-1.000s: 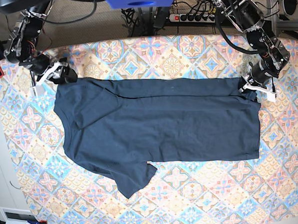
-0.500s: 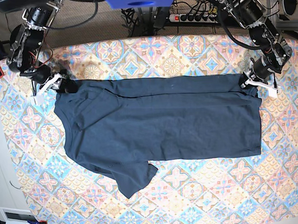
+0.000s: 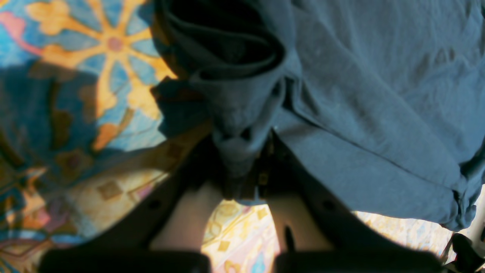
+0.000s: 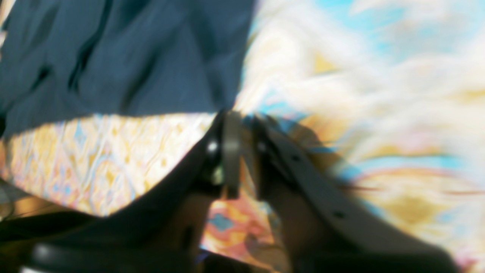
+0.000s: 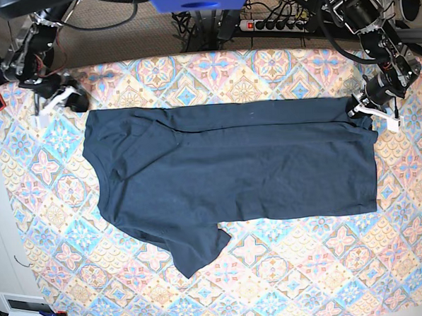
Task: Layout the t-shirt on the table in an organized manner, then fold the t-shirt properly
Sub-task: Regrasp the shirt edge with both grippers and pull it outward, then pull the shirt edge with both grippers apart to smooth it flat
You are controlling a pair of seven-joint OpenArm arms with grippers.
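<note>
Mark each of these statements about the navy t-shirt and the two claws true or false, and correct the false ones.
1. The left claw is clamped on a bunched bit of the t-shirt. True.
2. The t-shirt hangs partly off the table. False: it lies wholly on the patterned cloth.
3. One sleeve points toward the table's near edge in the base view. True.
4. The right claw holds a big fold of fabric. False: its narrow gap shows no cloth, and the shirt edge lies just beyond the tips.
5. The t-shirt is already folded in half. False: it is spread out flat.
</note>
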